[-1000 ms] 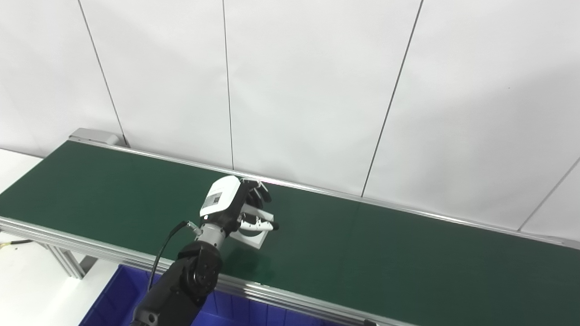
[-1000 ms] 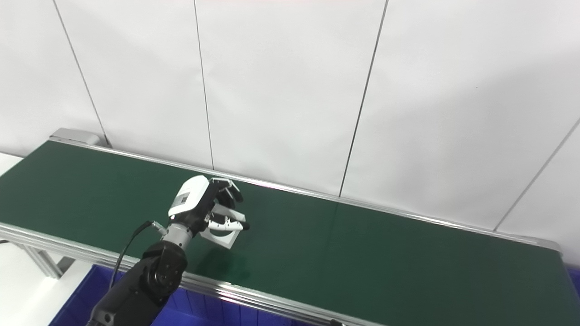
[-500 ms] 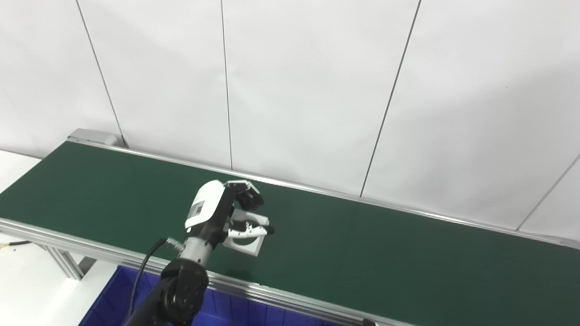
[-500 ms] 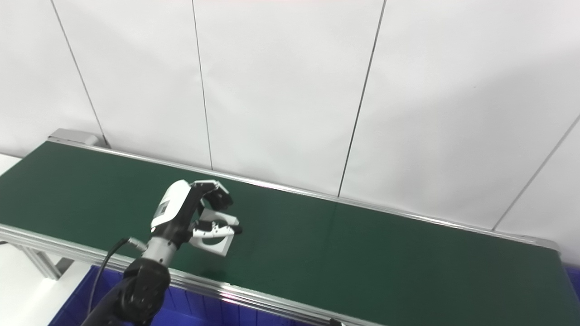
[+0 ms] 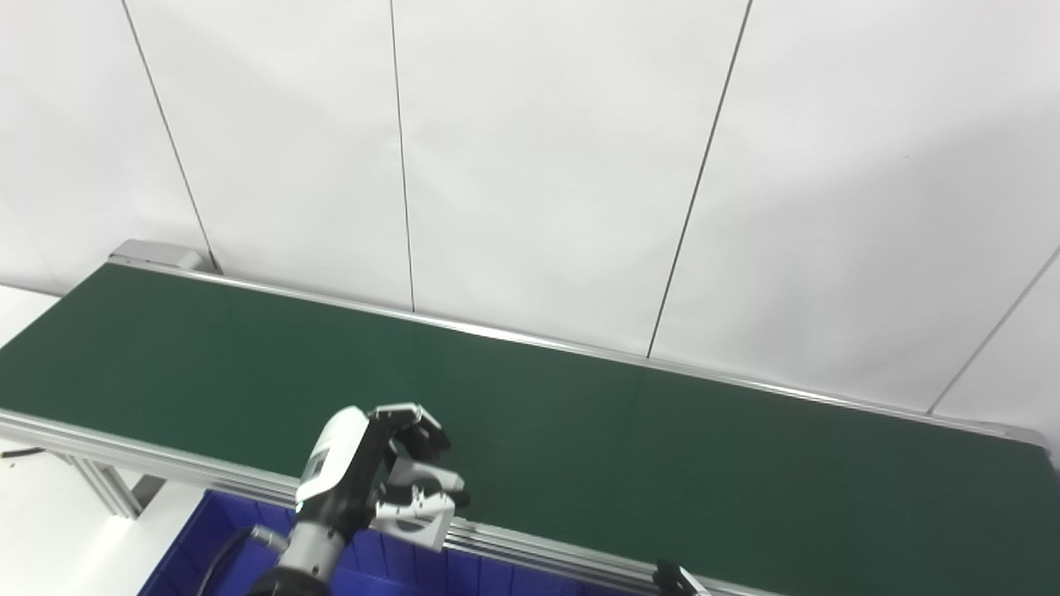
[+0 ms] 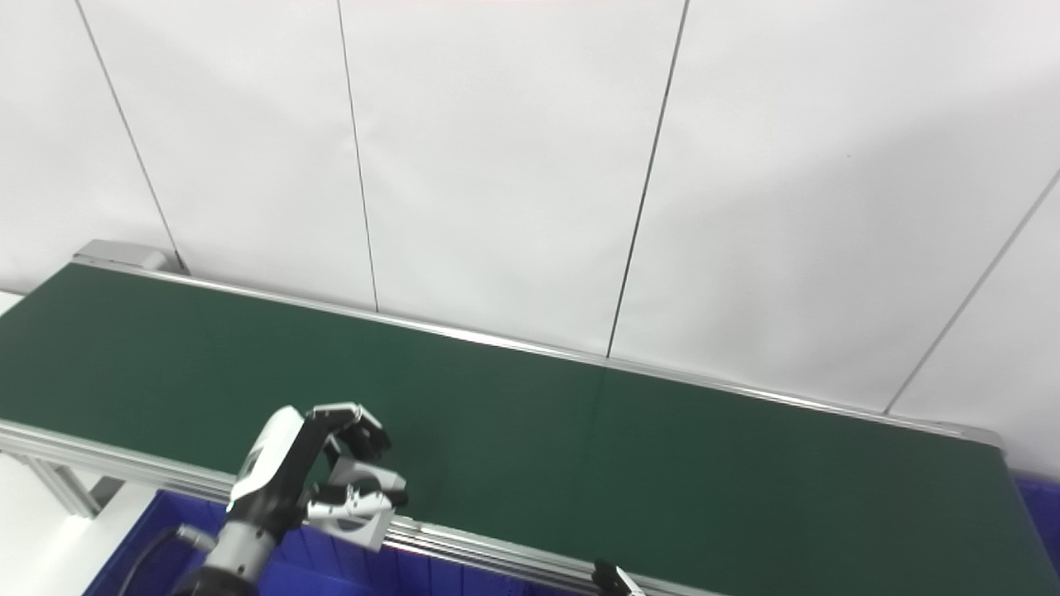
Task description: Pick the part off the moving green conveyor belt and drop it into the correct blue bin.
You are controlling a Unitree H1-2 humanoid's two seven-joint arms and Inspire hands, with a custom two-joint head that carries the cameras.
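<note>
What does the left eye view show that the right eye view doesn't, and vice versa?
Left eye only: a black cable at the far left edge.
Right eye only: a blue sliver past the belt's right end, probably another bin.
Both: the left hand shut on the white part over the green belt's near rail, above the near blue bin.

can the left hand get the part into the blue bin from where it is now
Probably yes. The left hand grips the white part over the belt's near rail, with the blue bin open right beneath and nothing visible between them. Which compartment is right cannot be told.
</note>
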